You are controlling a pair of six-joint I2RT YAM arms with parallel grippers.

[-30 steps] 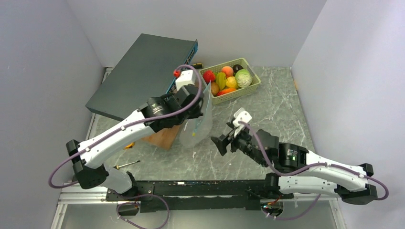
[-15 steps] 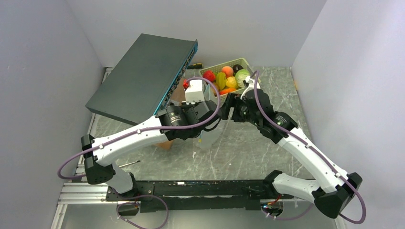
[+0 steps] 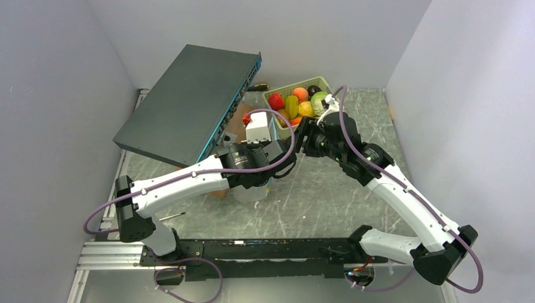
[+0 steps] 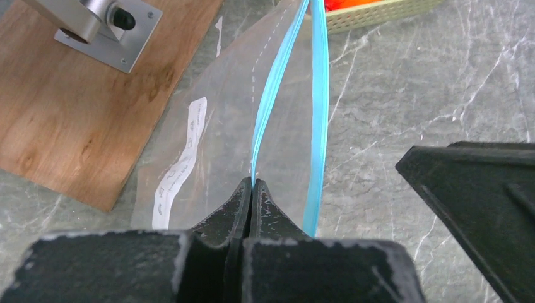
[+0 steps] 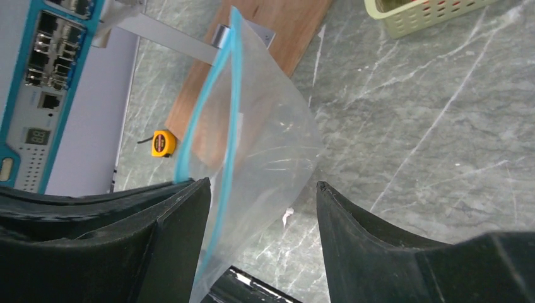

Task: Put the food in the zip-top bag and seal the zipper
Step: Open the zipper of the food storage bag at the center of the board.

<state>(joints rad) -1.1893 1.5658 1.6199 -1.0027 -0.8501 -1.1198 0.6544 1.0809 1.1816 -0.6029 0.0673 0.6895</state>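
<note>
The zip-top bag [image 4: 208,126] is clear, with a white label, and hangs from my left gripper [image 4: 252,187], which is shut on one lip of the teal zipper [image 4: 272,88]. The other lip [image 4: 319,113] stands free, so the mouth gapes. My right gripper [image 5: 262,205] is open, its fingers [image 5: 180,221] either side of the bag [image 5: 265,145] near that free lip, not pinching it. In the top view the two grippers meet, left [image 3: 282,159] and right [image 3: 301,142]. The food [image 3: 295,104] lies in the pale green basket [image 3: 318,80] just beyond.
A dark network switch [image 3: 189,101] leans at the back left. A wooden board [image 4: 82,107] with a metal bracket [image 4: 101,25] lies under the bag. A yellow tape measure [image 5: 164,143] and a screwdriver [image 3: 167,218] sit on the marble table [image 3: 328,202].
My right arm has moved back, staying about level, to the bag's mouth beside the left gripper, and its jaws have narrowed. The left arm has lowered the bag slightly.
</note>
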